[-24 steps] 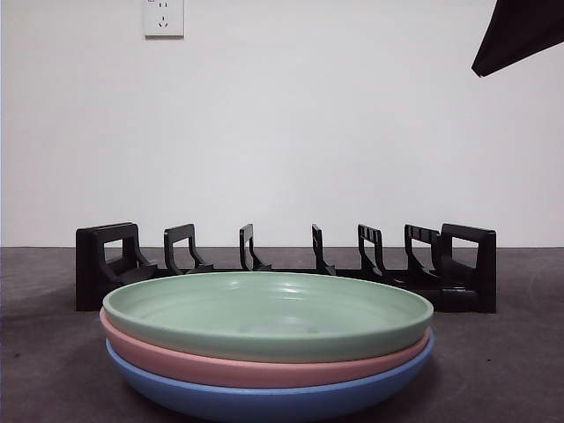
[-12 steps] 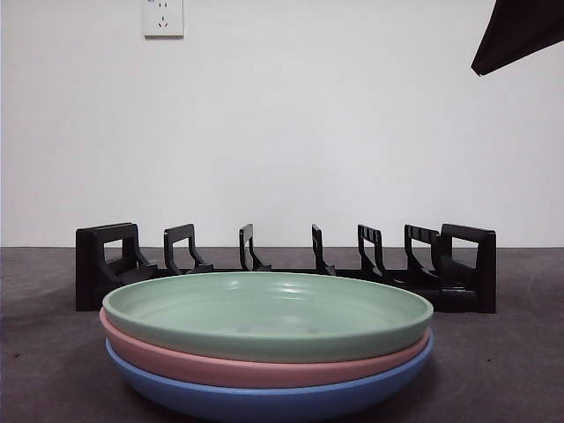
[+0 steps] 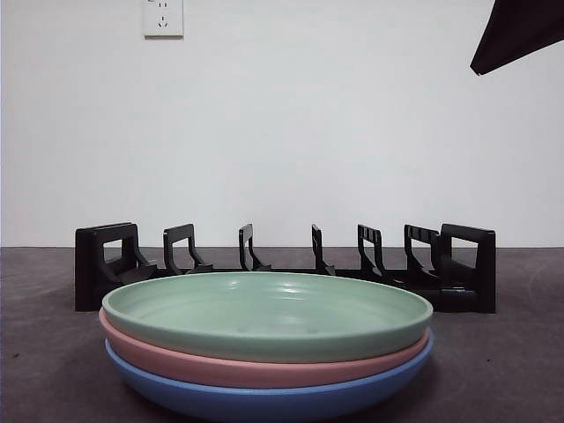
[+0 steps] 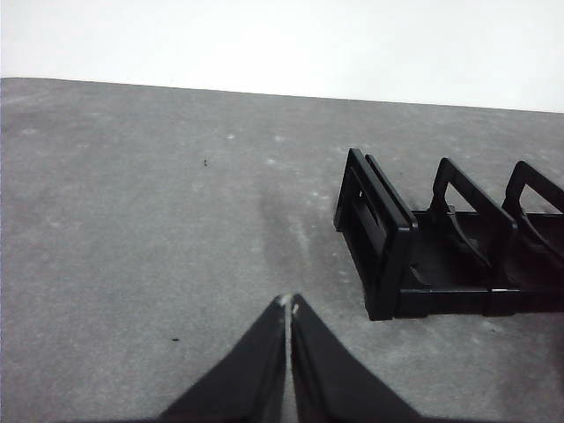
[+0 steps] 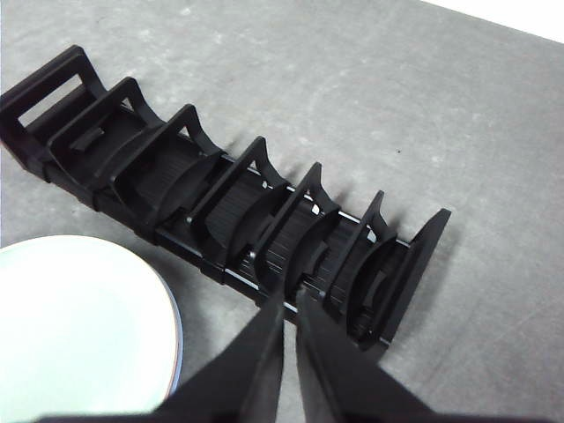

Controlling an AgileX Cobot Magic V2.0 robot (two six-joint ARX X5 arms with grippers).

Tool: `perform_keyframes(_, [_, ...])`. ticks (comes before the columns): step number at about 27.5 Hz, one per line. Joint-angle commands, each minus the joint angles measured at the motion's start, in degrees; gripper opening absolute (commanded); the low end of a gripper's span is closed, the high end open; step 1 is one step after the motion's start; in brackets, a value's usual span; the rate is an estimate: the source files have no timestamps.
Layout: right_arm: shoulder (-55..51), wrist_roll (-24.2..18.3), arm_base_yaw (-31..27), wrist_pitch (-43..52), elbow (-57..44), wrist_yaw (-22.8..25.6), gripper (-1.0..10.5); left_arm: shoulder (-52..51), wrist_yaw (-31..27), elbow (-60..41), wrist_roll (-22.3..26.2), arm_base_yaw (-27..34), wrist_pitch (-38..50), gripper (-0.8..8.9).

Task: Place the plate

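Three plates are stacked at the table's front: a green plate [image 3: 267, 311] on top, a pink plate [image 3: 256, 367] under it and a blue plate [image 3: 264, 401] at the bottom. Behind them stands a black slotted rack [image 3: 286, 264] with nothing in its slots. My right gripper [image 5: 290, 300] is shut and hovers high above the rack [image 5: 220, 216], with the green plate [image 5: 79, 326] off to one side; its arm shows as a dark tip [image 3: 520, 33] in the front view. My left gripper [image 4: 288, 306] is shut above bare table beside the rack's end [image 4: 388, 238].
The table is dark grey [image 3: 511, 370], with a white wall behind. A wall socket [image 3: 164, 17] sits high on the wall.
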Motion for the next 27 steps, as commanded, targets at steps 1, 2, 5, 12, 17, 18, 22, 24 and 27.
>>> perform_keyframes(1, [0.5, 0.6, 0.2, 0.6, 0.4, 0.0, 0.2, 0.0, 0.1, -1.1, 0.3, 0.1, 0.2, 0.07])
perform_keyframes(2, [0.5, 0.6, 0.2, 0.6, 0.4, 0.0, 0.2, 0.0, 0.1, -1.1, 0.3, 0.1, 0.4, 0.07])
perform_keyframes(5, [0.5, 0.6, 0.2, 0.6, 0.4, 0.0, 0.2, 0.0, 0.1, -1.1, 0.3, 0.1, 0.5, 0.07])
perform_keyframes(12, [0.5, 0.6, 0.2, 0.6, 0.4, 0.0, 0.2, 0.0, 0.1, -1.1, 0.3, 0.1, 0.5, 0.07])
perform_keyframes(17, [-0.1, -2.3, 0.2, 0.5, 0.4, 0.6, 0.2, 0.0, 0.1, -1.1, 0.3, 0.1, 0.5, 0.07])
perform_keyframes(18, [-0.9, -3.4, -0.2, 0.4, 0.1, 2.2, 0.2, 0.0, 0.1, -1.1, 0.3, 0.1, 0.5, 0.07])
perform_keyframes(22, [-9.2, -3.6, -2.0, 9.1, -9.0, 10.8, 0.2, 0.0, 0.1, -1.1, 0.3, 0.1, 0.5, 0.07])
perform_keyframes(24, [-15.7, -2.2, -4.3, 15.3, -16.8, 12.0, 0.2, 0.0, 0.1, -1.1, 0.3, 0.1, 0.5, 0.07])
perform_keyframes(27, [-25.7, 0.2, -8.5, 19.0, -27.0, 12.1, 0.2, 0.0, 0.1, -1.1, 0.3, 0.1, 0.5, 0.07])
